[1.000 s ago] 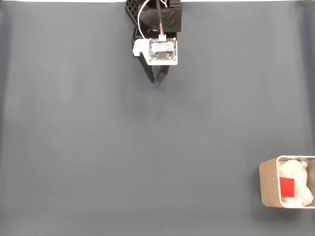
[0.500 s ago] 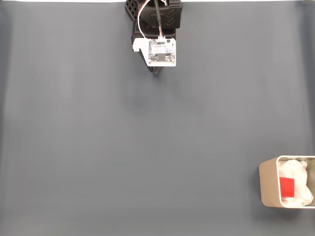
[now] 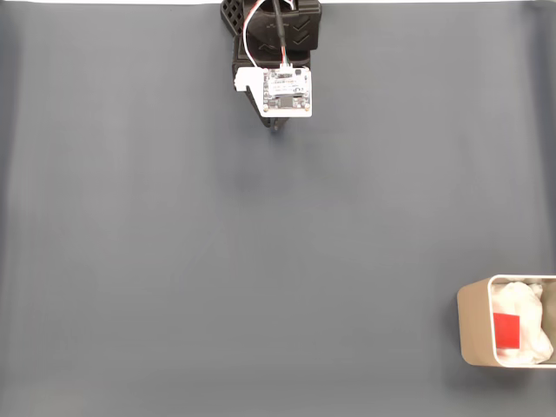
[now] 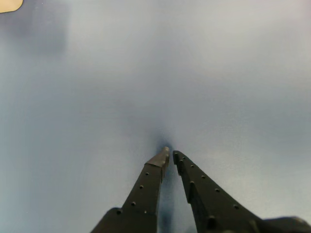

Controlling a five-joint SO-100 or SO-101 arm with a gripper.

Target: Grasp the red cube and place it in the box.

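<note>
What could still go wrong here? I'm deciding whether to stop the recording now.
Little seems at stake. The red cube already lies on the white padding inside the box, and the tool is shut and empty, far off at the top of the fixed view. One risk: the box sits at the picture's right edge, partly cut off, so a later nudge there could go unseen. Another: the lumpy padding might let the cube tilt.
</note>
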